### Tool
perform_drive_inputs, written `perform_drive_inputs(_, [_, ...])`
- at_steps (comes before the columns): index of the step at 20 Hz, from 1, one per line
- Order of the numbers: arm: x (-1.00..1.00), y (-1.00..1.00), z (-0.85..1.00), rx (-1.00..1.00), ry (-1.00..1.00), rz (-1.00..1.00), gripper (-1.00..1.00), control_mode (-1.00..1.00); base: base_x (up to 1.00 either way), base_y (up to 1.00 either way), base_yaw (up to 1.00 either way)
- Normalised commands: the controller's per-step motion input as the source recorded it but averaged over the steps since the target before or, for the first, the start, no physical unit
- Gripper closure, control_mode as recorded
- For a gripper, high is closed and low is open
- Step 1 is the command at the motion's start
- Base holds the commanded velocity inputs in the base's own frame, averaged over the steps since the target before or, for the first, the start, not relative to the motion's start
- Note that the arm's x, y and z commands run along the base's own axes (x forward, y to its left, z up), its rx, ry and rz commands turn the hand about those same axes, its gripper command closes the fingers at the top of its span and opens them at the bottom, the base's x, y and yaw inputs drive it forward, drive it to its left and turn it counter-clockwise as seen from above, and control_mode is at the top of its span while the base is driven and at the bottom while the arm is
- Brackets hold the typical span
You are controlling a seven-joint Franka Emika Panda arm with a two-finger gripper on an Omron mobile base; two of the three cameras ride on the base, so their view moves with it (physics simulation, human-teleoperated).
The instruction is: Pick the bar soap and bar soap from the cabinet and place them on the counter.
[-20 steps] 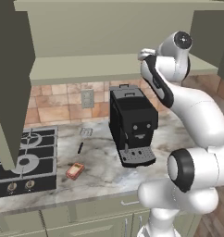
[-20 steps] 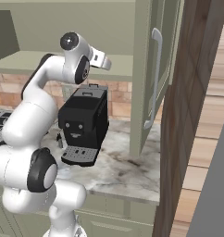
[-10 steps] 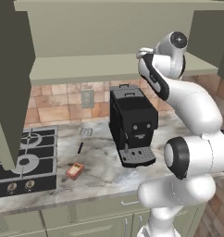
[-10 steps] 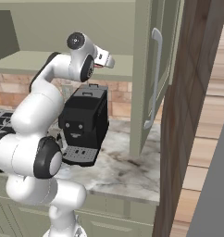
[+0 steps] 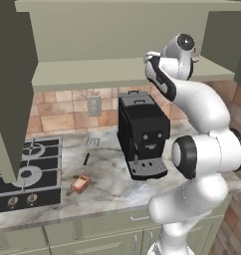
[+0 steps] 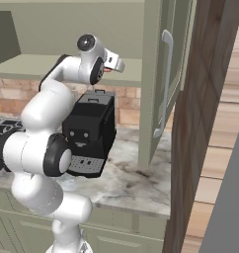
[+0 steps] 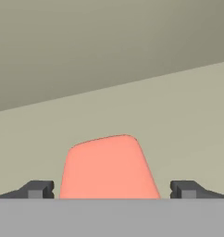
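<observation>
Coral-red and smooth, with rounded corners and no markings, one bar soap sits nearest the hand camera, framed between the two dark fingertips of the pincer. The pincer is spread wide, a tip on each side of the bar with a gap on both sides, gripping nothing. This bar's long axis runs straight away from the hand, its far end narrowing slightly toward the back of the cabinet. It lies flat on the sage-green cabinet shelf.

From the left base view, the arm reaches up so that the hand is at the shelf's front edge above a black coffee machine.

Farther off, the second bar soap, boxy orange-brown with a paler top, lies flat on the marbled surface just beside the black gas hob. Its long axis runs diagonally, one end pointing toward the tiled wall.
</observation>
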Motion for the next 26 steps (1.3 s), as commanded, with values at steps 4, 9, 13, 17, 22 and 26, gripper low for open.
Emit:
perform_drive_inputs(4, [0.21,0.00,-0.11,0.00,0.01,0.00,1.00,-1.00,0.00,0.00,0.00])
perform_drive_inputs(9, [0.12,-0.06,-0.06,0.00,0.00,0.00,1.00,-1.00,0.00,0.00,0.00])
perform_drive_inputs(13, [-0.07,-0.14,-0.08,0.00,0.00,0.01,1.00,-1.00,0.00,0.00,0.00])
perform_drive_inputs(17, [-0.39,-0.11,-0.09,0.00,-0.04,0.02,1.00,-1.00,0.00,0.00,0.00])
perform_drive_inputs(22, [-0.68,-0.15,0.11,0.00,-0.08,0.00,1.00,-1.00,0.00,0.00,0.00])
perform_drive_inputs(26, [-0.80,-0.07,0.08,0.00,-0.08,0.00,1.00,-1.00,0.00,0.00,0.00])
